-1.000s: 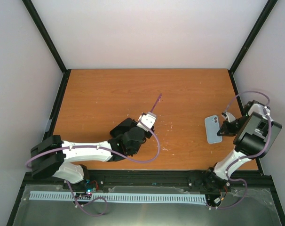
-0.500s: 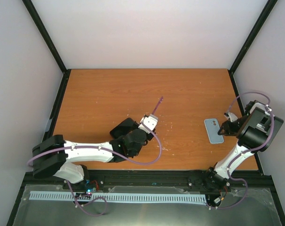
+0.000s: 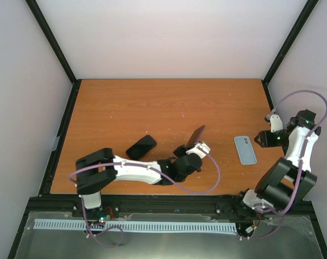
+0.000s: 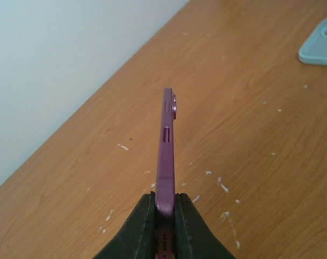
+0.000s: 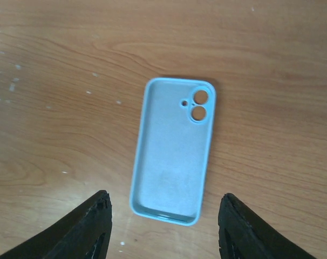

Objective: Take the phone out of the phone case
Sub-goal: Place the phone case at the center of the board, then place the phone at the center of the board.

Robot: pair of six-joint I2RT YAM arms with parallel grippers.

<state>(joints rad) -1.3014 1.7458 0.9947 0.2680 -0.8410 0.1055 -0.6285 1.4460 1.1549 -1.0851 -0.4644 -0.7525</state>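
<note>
The left pincer (image 4: 164,209) is clamped on the bottom end of a slim purple handset (image 4: 166,156). It holds the handset on edge above the orange wooden worktop (image 3: 125,108), near the middle of the overhead frame, with side buttons and camera bump showing. Whether the handset wears a case cannot be told. A glossy black phone-shaped slab (image 3: 141,147) lies flat to its left. The right pincer (image 5: 164,200) stands parted and holds nothing. Just left of it, at centre right, a light-blue silicone phone case (image 5: 171,151) lies empty, hollow side up.
</note>
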